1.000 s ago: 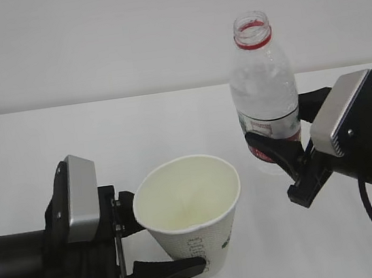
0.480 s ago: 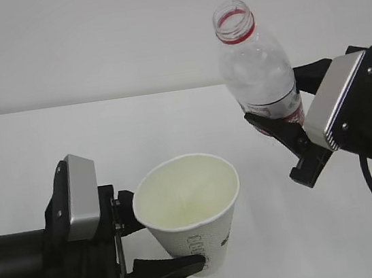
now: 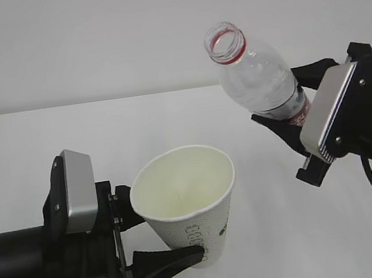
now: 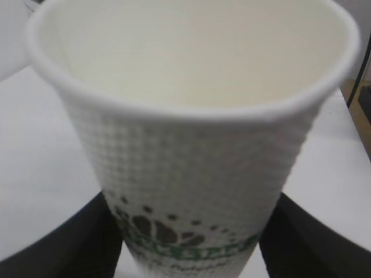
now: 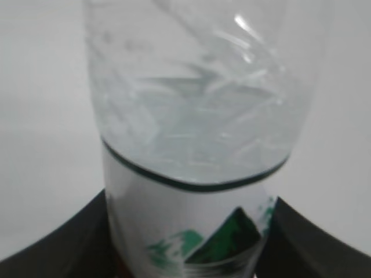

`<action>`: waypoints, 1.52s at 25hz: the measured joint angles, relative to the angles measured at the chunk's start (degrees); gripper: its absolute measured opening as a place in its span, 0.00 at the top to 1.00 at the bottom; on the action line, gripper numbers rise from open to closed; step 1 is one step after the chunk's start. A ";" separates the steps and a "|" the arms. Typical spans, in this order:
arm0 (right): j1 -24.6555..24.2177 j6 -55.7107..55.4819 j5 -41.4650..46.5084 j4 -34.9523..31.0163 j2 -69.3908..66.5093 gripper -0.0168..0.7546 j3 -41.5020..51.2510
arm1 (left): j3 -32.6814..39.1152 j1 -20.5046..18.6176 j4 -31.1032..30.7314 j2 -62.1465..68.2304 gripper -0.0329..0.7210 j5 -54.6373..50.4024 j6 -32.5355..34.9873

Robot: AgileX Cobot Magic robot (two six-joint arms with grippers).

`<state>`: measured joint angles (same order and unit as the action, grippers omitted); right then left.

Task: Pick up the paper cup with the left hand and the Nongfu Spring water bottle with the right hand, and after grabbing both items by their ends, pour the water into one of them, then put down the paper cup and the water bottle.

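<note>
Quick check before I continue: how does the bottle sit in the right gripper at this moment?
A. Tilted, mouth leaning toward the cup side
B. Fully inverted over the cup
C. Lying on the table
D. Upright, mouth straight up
A. In the exterior view the Nongfu Spring water bottle is held by the right gripper with its open mouth leaning up and left, toward the paper cup, not yet over it.

A white table (image 3: 170,124) is seen spanning the whole width of the scene, its surface plain and matte. Behind its far edge, a bare pale grey wall (image 3: 91,42) is seen filling the upper part of the exterior view. At the right edge of the left wrist view, a strip of brownish floor (image 4: 360,110) is glimpsed beyond the table's edge.
</note>
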<state>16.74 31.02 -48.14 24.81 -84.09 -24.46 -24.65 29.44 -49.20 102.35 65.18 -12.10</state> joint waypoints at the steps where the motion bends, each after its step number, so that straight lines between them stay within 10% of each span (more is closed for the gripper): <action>1: 0.00 0.76 0.00 -0.14 0.00 0.39 0.00 | 0.00 0.00 0.00 0.00 0.29 0.00 0.00; 38: 0.00 15.17 2.86 -0.79 0.00 0.39 -2.79 | 0.00 0.00 0.17 0.00 0.31 0.00 0.00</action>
<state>16.74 46.19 -45.29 24.02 -84.09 -27.25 -24.65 29.44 -49.04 102.35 65.18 -12.10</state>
